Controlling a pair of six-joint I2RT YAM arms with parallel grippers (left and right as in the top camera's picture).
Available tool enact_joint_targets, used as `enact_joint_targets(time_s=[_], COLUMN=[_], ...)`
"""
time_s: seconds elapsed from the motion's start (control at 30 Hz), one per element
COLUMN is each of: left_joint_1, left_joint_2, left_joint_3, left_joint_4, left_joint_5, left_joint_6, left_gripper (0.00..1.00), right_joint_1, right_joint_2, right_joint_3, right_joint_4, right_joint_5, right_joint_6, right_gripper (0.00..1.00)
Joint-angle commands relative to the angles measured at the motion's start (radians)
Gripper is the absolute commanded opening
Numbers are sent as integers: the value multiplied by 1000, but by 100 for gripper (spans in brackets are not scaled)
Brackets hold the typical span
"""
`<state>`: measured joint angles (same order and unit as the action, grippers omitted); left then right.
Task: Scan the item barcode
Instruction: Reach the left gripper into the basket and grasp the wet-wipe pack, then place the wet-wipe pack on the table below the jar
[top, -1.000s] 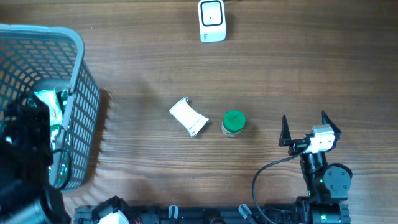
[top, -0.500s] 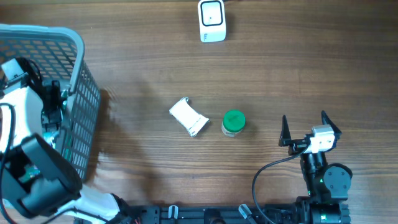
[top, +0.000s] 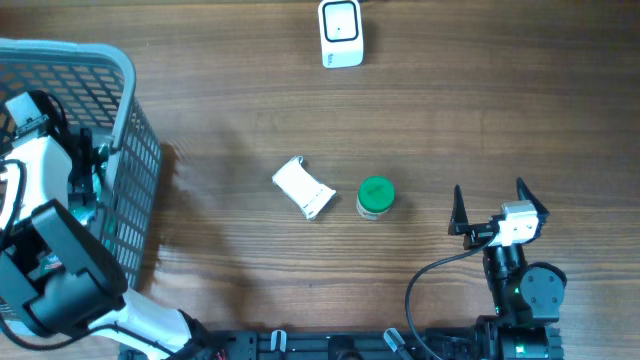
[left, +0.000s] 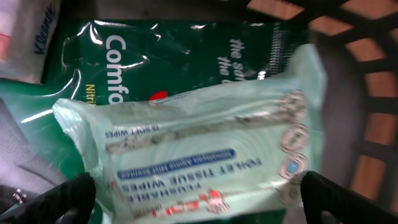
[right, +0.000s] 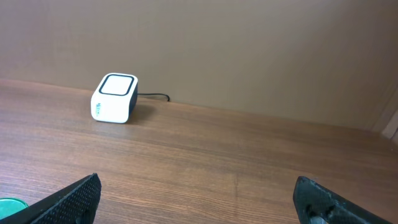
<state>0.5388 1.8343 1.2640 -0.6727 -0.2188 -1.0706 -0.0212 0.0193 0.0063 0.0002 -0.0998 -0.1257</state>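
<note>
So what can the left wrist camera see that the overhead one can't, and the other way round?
Only the left wrist view shows what is packed inside: a pale pack of toilet tissue wipes lying on a dark green packet, with the open left gripper reaching down, one tip at each side of the wipes. Only the overhead view shows the scanner, a white box, a green-lidded jar and the open right gripper. Both show the mesh of the basket.
</note>
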Motion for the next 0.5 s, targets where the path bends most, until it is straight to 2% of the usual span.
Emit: enact_joint_targets(time_s=[0.0,0.03,0.07,0.1,0.13,0.2,0.33,0.4,0.47], left_joint_1=[4,4,4,4,4,4,4,4,3], left_joint_2=[77,96,107,109,97,49,-161,-299,-465], left_joint_3=[-3,-3,-3,-3,-2,11,116,177,212], left_joint_4=[3,7,6,-6,-18,-43,-148,-190,-208], left_joint_5=[-26,-26,-26,-26,-25,-25,-9,44,164], left_joint_6=[31,59,84,99,99,99,99,99,99], left_gripper=[87,72,40,14,4,4,6,9,10], right_joint_1=[4,4,4,4,4,4,4,4,4], right_joint_2=[-5,-5,-5,-5,-5,-5,-5,-5,-5], right_joint_3=[-1,-1,-1,-1,-1,-1,-1,-1,-1], right_joint_4=[5,5,5,5,5,5,5,5,5], right_joint_5=[6,6,7,6,6,7,7,7,7], right_joint_6=[-5,-5,-5,-5,-5,-5,-5,-5,-5], right_gripper=[100,100,100,100,100,100,100,100,100])
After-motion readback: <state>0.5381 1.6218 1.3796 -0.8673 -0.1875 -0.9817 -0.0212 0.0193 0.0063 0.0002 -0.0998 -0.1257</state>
